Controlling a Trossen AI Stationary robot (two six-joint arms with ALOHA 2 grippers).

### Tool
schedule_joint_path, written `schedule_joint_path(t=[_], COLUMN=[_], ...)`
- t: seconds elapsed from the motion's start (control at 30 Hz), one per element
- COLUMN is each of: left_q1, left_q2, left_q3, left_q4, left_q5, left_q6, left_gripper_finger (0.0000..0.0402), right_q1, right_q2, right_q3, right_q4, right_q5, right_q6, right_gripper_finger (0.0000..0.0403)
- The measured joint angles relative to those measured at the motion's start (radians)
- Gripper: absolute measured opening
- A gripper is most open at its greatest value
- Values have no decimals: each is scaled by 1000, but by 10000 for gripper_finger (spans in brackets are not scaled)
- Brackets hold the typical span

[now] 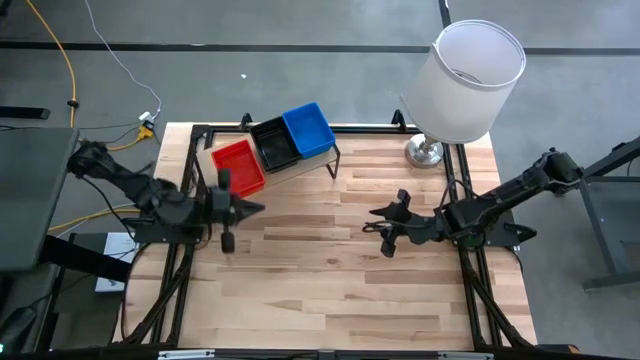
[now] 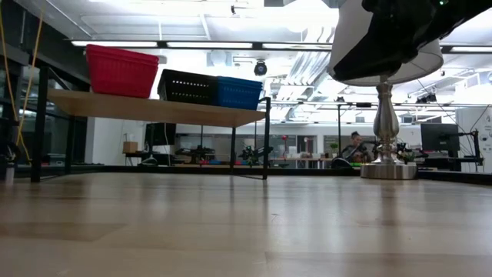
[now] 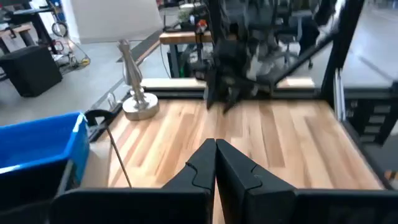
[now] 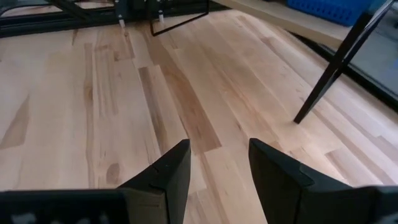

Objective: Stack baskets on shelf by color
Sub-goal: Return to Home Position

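**Sorted by colour, left arm still moving**

Shows red basket (image 1: 238,165), black basket (image 1: 274,143) and blue basket (image 1: 307,130) side by side on the shelf (image 2: 154,108), upper centre. Holds left gripper (image 1: 258,208) clenched and empty at mid-left, right gripper (image 1: 372,220) spread and empty at mid-right. Probably spares the baskets a knock.

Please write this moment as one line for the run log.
left claw shut, empty | right claw open, empty | red basket, black basket, blue basket on shelf
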State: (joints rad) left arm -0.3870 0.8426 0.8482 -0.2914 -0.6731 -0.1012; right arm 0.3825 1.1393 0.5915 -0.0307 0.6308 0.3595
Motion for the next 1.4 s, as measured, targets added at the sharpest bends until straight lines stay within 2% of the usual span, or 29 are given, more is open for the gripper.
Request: schedule_joint_path(t=[0.13, 0.23, 0.33, 0.47, 0.63, 0.8, 0.97, 1.23, 1.4], left_q1=[-42, -23, 34, 145, 267, 312, 322, 321, 321], left_q2=[-42, -125, -207, -277, -334, -424, -544, -651, -662], left_q3=[-126, -220, -333, -467, -573, -677, -755, -760, -760], left_q4=[65, 125, 255, 392, 423, 483, 521, 505, 410], left_q5=[-16, 36, 226, 489, 711, 753, 755, 793, 739], left_q6=[20, 27, 100, 158, 132, 131, 130, 112, 94], left_gripper_finger=[0, 0, 0, 0, 0, 0, 0, 0, 0], right_q1=[28, 41, 45, 39, 37, 52, 86, 91, 91], right_q2=[0, 0, 0, -18, -109, -228, -300, -317, -317], right_q3=[0, 0, 0, 0, 0, 0, 0, 0, 0], right_q4=[-12, -23, -34, -73, -205, -332, -354, -354, -354], right_q5=[29, 31, 34, 60, 68, 75, 76, 100, 100], right_q6=[-4, -1, 11, 50, 124, 206, 210, 201, 201], right_gripper_finger=[151, 140, 99, 15, 16, 6, 2, 0, 0])
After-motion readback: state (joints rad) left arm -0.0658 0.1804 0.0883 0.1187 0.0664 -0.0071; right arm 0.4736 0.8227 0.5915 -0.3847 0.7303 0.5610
